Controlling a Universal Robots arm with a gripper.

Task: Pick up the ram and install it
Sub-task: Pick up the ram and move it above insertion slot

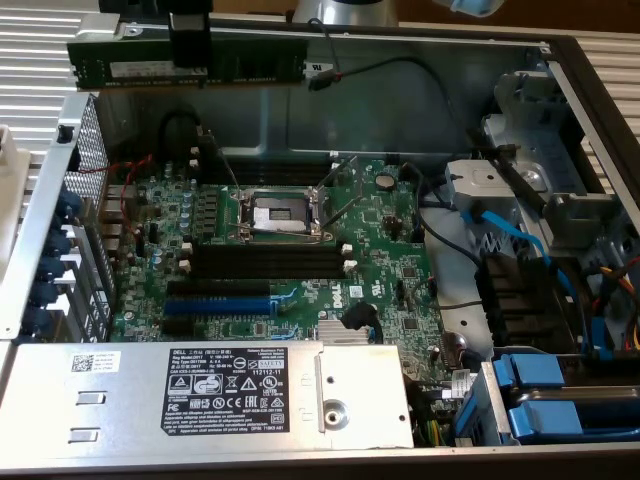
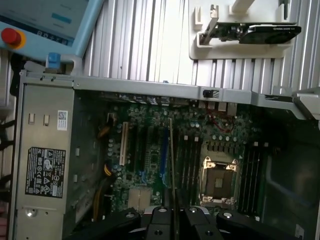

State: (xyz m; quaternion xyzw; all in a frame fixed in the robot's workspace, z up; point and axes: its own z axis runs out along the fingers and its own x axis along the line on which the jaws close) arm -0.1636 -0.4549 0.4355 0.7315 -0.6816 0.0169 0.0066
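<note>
Above an open grey metal computer case (image 1: pixel 420 105), my gripper (image 1: pixel 190 50) is clenching the long, thin green circuit-board ram (image 1: pixel 260 60), holding it level.

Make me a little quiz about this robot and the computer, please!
1. True or false: the end effector is shut on the ram.
2. Where is the ram? A) pushed into a black memory slot; B) held in the air over the motherboard; C) lying on the white sticker.
3. Fill in: the long expansion slot on the motherboard is coloured ____.

Key: 1 true; 2 B; 3 blue.
</note>
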